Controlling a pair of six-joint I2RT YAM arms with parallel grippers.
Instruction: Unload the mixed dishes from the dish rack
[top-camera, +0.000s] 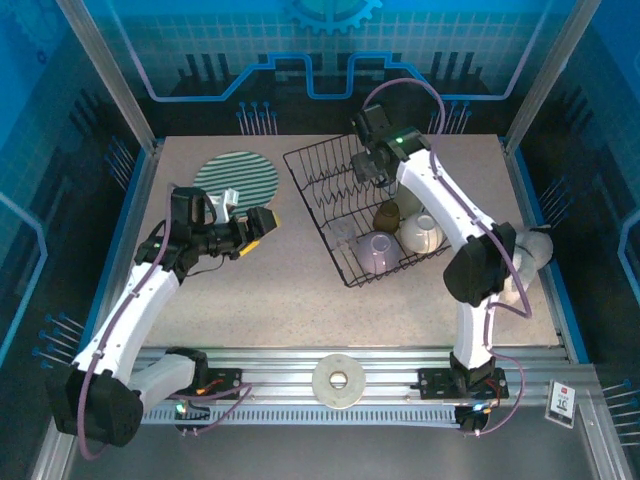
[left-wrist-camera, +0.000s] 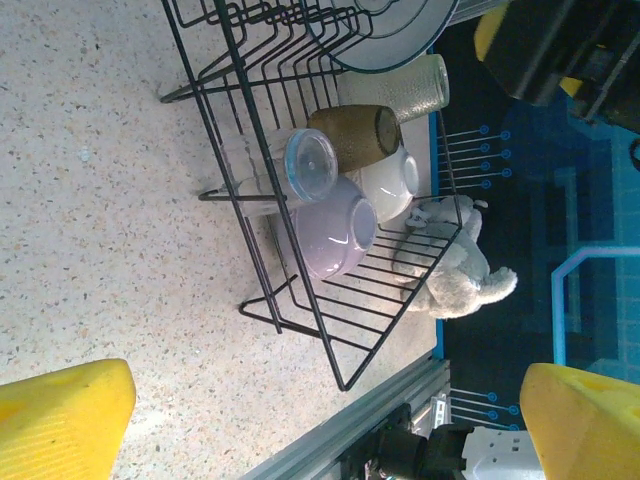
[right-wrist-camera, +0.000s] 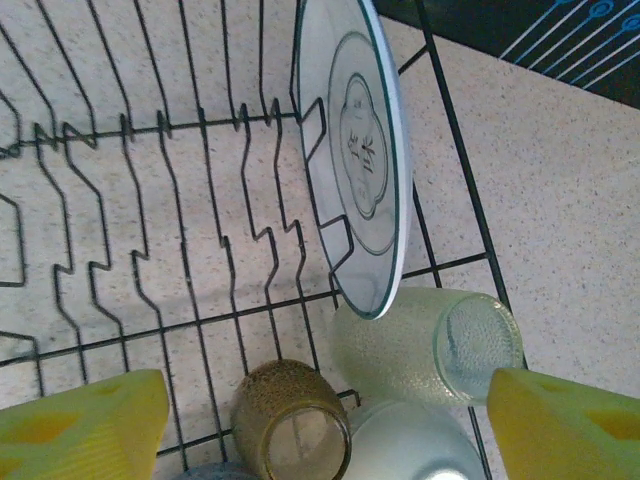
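Both gape apart: left tool (top-camera: 270, 221) over counter (top-camera: 250, 295), right tool (top-camera: 367, 172) above rack (top-camera: 312, 192), where tumbler (right-wrist-camera: 430, 345) and brown cup (right-wrist-camera: 290, 422) crowd the upright plate (right-wrist-camera: 365, 160).

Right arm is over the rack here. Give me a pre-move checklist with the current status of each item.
1. Right gripper open and empty: ok, fingers apart, nothing between them.
2. Upright plate seated between the prongs of the dish rack: ok.
3. Plate rim between the right fingers: not ok, it lies ahead of them.
4. Tumbler free of the plate's edge: cannot tell, they overlap in the right wrist view.
5. Left gripper away from the rack: ok, open over the table beside the striped plate.
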